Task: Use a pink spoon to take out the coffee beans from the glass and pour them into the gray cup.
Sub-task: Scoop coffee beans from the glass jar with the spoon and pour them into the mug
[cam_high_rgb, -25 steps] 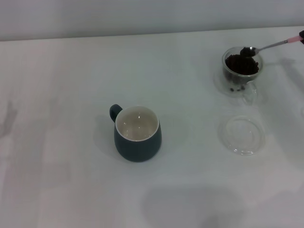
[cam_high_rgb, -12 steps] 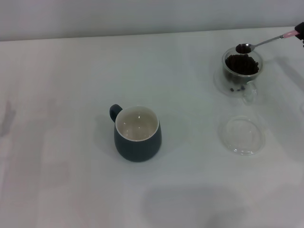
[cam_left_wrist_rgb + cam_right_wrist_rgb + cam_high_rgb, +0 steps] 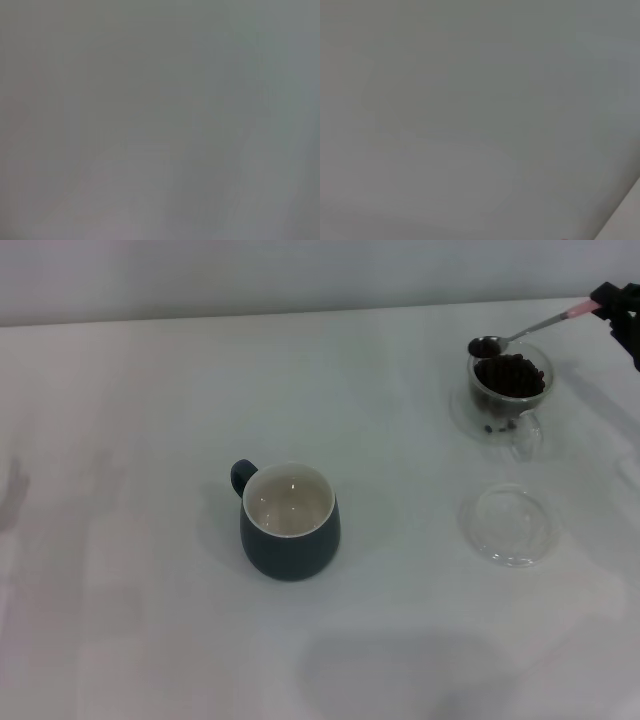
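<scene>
The clear glass [image 3: 510,395] with a side handle stands at the far right and holds dark coffee beans [image 3: 511,374]. My right gripper [image 3: 612,302] is at the right edge, shut on the pale pink handle of the pink spoon [image 3: 528,331]. The spoon's silver bowl hovers over the glass's far left rim, and I cannot tell whether beans lie in it. The gray cup [image 3: 289,521], white inside and empty, stands mid-table, well to the left of the glass. The left gripper is out of view. Both wrist views show only plain grey.
A shallow clear round glass dish [image 3: 508,525] lies on the white table [image 3: 120,440] just in front of the glass. The table's far edge runs along the top of the head view.
The spoon has risen out of the beans and moved left, its bowl now over the glass's left rim. My right gripper has come further into view at the right edge.
</scene>
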